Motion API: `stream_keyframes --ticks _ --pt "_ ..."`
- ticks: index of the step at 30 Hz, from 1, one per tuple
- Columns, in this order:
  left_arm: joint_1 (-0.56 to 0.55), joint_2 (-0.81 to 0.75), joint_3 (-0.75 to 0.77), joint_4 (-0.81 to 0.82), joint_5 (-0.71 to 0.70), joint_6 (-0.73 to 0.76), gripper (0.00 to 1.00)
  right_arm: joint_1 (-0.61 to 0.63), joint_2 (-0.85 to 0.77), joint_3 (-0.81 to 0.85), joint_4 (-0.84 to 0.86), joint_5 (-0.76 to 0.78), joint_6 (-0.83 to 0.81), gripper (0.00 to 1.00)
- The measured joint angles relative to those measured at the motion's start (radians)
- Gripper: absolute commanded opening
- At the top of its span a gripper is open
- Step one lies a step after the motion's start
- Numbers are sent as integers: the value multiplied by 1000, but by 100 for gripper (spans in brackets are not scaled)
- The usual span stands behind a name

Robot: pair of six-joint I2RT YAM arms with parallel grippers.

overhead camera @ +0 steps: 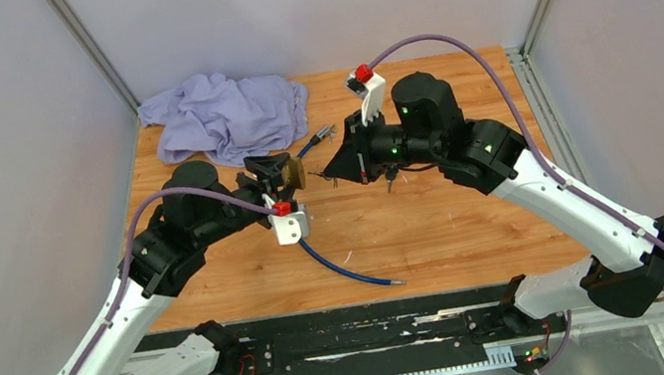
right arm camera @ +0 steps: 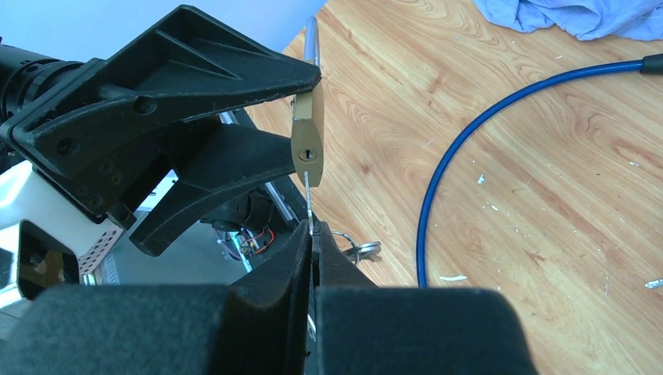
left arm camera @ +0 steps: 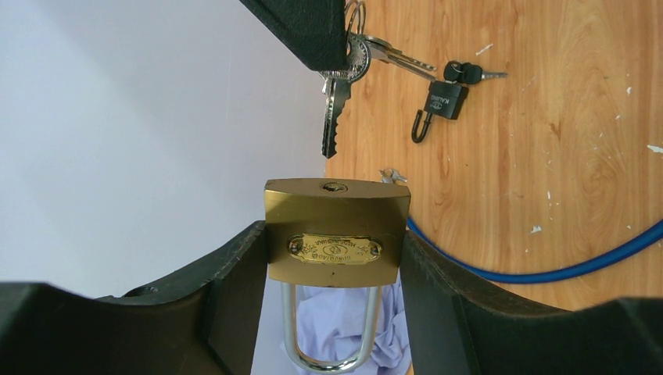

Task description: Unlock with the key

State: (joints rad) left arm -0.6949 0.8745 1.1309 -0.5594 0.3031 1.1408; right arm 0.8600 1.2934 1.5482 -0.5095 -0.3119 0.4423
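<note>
Top external view: the wooden table point(overhead camera: 473, 215) shows warm, scuffed grain, with a crumpled lilac cloth point(overhead camera: 226, 114) bunched at the far left and a glossy blue cable point(overhead camera: 345, 266) curling across the middle. Above it the two arms meet nose to nose. The left gripper point(overhead camera: 280, 172) clamps a brass padlock point(left arm camera: 336, 230) by its side edges. It's squarish and polished, with an embossed oval plate on the front, and the chrome shackle point(left arm camera: 288, 320) is seated in the body, so it looks locked. The right gripper point(right arm camera: 313, 234) is pinched tight on a toothed silver key point(left arm camera: 336, 113), blade aimed at the keyhole point(left arm camera: 335, 187). Left wrist view puts the tip just short of it, a touch off-line. So the lock is presented and the key is nearly lined up. By my judgement, insertion and the turn are left to do.
</note>
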Motion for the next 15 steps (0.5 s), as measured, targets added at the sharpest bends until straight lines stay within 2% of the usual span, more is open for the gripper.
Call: stream_keyframes --ticks 15 --pt "-9 0 -16 -6 -17 5 0 18 21 1 0 0 2 1"
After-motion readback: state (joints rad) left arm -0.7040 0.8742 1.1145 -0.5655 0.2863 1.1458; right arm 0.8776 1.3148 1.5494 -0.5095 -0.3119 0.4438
